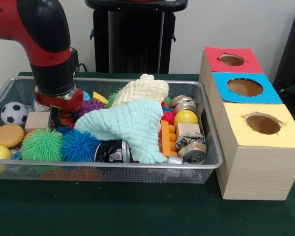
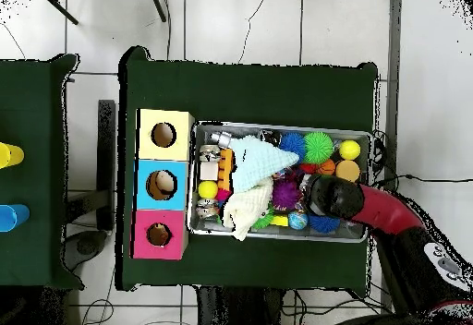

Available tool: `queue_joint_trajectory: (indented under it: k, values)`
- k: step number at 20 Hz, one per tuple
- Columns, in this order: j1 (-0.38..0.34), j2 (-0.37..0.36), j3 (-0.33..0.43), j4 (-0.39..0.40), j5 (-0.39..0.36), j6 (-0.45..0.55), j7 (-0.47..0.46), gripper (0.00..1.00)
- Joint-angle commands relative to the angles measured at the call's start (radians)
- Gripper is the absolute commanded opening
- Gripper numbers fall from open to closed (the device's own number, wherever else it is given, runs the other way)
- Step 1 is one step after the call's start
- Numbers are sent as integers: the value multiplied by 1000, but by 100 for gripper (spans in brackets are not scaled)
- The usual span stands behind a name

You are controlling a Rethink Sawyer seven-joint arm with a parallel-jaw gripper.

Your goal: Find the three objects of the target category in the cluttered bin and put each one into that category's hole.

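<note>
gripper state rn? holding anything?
Gripper: down in the bin among the toys, fingers hidden; open or closed cannot be told, nor any hold.

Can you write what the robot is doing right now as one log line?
claw: down in bin, grip unclear | cloths: covering toys | plush animals: none seen | red hole: empty

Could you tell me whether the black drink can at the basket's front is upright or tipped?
Tipped: the black can lies on its side.
</note>
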Motion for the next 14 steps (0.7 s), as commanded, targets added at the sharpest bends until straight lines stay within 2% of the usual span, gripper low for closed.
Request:
queue_joint_trajectory:
  k: [1,2,6,10,14]
  values:
    - [44,-56,2,113,-86,27,-41,100]
    - [46,-62,5,114,-84,32,-40,100]
    - [54,-15,8,84,-84,16,-25,100]
    - [78,52,-21,60,-120,-108,33,100]
    - [98,150,-47,15,-150,-231,75,100]
